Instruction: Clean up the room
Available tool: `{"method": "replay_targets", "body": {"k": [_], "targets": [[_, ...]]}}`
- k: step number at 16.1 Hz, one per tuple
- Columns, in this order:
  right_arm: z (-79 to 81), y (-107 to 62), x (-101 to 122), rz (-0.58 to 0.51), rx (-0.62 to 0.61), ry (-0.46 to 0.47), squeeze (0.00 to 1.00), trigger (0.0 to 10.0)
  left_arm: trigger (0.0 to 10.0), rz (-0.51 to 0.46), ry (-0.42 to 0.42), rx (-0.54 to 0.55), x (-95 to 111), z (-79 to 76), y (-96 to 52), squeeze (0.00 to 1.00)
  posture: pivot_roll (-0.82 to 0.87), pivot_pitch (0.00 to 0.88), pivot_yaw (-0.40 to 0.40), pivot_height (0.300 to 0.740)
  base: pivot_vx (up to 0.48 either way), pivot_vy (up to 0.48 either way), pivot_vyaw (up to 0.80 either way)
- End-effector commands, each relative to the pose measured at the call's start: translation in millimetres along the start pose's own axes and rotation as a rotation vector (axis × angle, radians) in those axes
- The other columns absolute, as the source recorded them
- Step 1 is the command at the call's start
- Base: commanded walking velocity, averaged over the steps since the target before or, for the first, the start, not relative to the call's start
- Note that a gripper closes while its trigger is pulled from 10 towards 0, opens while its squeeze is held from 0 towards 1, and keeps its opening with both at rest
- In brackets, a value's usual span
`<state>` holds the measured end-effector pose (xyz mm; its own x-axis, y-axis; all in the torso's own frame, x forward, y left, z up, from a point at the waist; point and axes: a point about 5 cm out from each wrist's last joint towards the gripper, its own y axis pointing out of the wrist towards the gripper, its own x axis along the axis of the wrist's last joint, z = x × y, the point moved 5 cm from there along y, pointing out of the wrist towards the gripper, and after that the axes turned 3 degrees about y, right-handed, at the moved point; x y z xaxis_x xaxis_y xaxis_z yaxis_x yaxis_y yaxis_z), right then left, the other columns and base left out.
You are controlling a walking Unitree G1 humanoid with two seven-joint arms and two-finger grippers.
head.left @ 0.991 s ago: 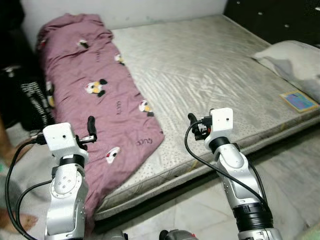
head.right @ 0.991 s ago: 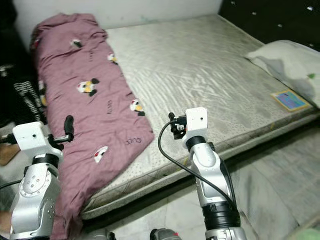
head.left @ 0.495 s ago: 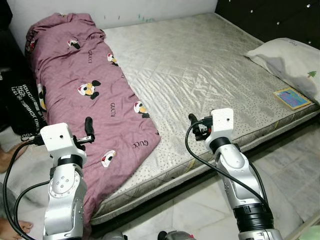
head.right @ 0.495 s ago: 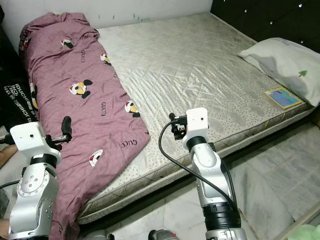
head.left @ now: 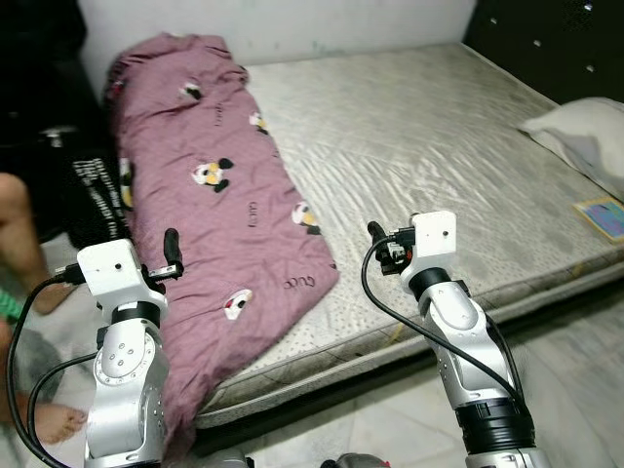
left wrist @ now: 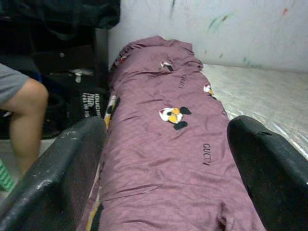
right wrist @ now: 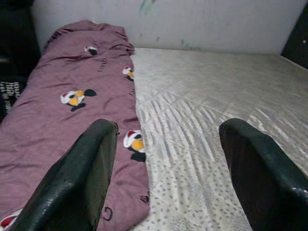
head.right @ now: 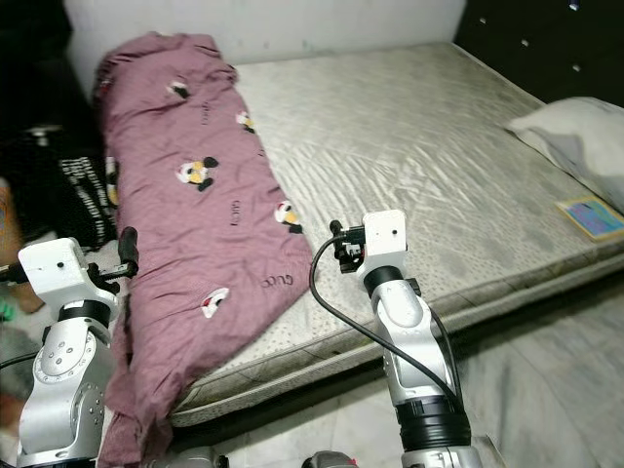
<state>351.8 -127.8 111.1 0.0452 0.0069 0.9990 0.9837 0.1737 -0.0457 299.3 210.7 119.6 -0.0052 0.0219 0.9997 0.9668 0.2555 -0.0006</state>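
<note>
A mauve quilt point(head.left: 224, 185) printed with cartoon mice lies lengthwise along the left side of a bare grey mattress point(head.left: 439, 136), and its near end hangs over the front edge. My left gripper point(head.left: 174, 242) is raised in front of the quilt's near end. It is open with nothing between its fingers point(left wrist: 57, 178). My right gripper point(head.left: 375, 232) is held up over the mattress's front edge. It is open too, and its fingers point(right wrist: 86, 183) frame the quilt point(right wrist: 72, 110) and the mattress point(right wrist: 202, 96).
A pale pillow point(head.left: 585, 132) and a blue booklet point(head.left: 606, 214) lie at the mattress's right end. A person's bare leg point(head.left: 19, 234) and foot point(head.left: 49, 424) are at my left, beside dark clothing with white lettering point(head.left: 93, 185). Grey tiled floor point(head.left: 565, 341) runs along the bed's front.
The camera has swung left, so the bed has shifted right in the picture and more of the person's leg has come into view. Both arms hold the same pose with their grippers open.
</note>
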Motion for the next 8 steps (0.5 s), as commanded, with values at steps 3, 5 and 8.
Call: {"method": "replay_targets", "body": {"k": [3, 5, 8], "targets": [[0.8, 0.9, 6.8, -0.025, 0.006, 0.005, 0.00, 10.0, 10.0, -0.003, 0.003, 0.001, 1.4, -2.2, 1.0, 0.00, -0.02, 0.030, -0.023, 0.665, 0.000, 0.000, 0.00], [0.8, 1.9, 7.2, -0.026, 0.010, 0.005, 0.00, 10.0, 10.0, -0.003, 0.007, 0.008, 1.8, -2.8, 2.4, 0.00, -0.02, 0.028, -0.028, 0.645, 0.000, 0.000, 0.00], [1.7, 2.4, 6.7, -0.025, 0.014, -0.004, 0.00, 10.0, 10.0, -0.009, -0.005, -0.010, 3.4, -5.5, 3.1, 0.00, -0.02, 0.030, -0.030, 0.625, 0.000, 0.000, 0.00]]}}
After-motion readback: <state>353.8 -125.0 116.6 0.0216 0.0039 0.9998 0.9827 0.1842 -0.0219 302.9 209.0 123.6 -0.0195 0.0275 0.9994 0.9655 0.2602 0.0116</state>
